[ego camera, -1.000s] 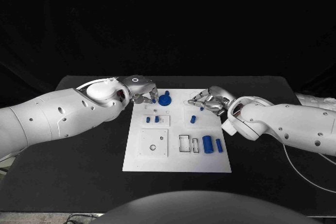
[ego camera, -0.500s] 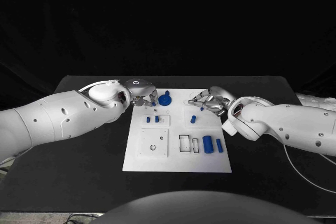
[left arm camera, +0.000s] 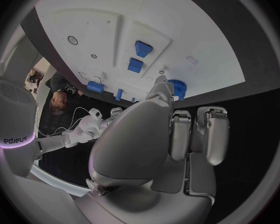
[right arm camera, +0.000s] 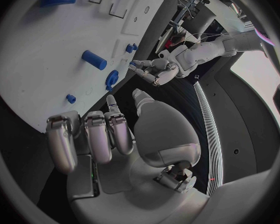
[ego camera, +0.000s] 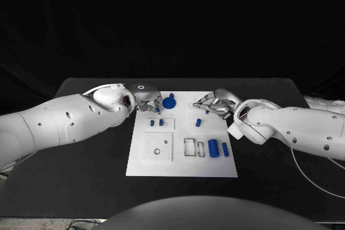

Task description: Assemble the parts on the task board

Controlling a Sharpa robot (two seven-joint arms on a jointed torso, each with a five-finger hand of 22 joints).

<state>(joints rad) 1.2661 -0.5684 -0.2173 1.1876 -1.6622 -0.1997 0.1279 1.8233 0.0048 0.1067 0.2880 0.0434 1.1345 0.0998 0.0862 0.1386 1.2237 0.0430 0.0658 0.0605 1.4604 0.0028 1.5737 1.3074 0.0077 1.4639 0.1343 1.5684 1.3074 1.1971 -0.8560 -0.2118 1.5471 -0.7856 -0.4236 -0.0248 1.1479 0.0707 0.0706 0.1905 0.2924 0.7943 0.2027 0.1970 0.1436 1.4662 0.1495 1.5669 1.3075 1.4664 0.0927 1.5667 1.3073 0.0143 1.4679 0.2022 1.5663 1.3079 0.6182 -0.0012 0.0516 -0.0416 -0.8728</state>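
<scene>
At the far end of the task board [ego camera: 183,165], both hands hover close to the blue parts. The board lies flat in the middle of the black worktop [ego camera: 79,155]. The left hand [ego camera: 147,99] sits at the board's far left corner, just beside the blue gear-like part [ego camera: 169,102] that stands near the far edge. In the left wrist view one finger reaches toward that part [left arm camera: 176,88] while the others are curled in; whether anything is pinched cannot be determined. The right hand [ego camera: 214,103] hangs over the far right corner, fingers [right arm camera: 90,134] curled loosely together; a small blue piece shows on the board below its fingers in the head view, not held.

Other parts on the board: two small pegs [ego camera: 156,122] in a left recess, one small peg [ego camera: 198,122] to the right of them, and a large cylinder [ego camera: 213,147] with a slimmer bar [ego camera: 225,149] beside it lying near the right edge.

Assessment of handling: the parts appear to be rigid moulded pieces, light, smooth and likely slippery against metal fingertips. They look sturdy, not fragile. The gear-like part is best taken by its raised central stem or across its rim; the cylinder across its middle, where it cannot roll away. The small pegs call for a fine fingertip pinch at their exposed tops.
</scene>
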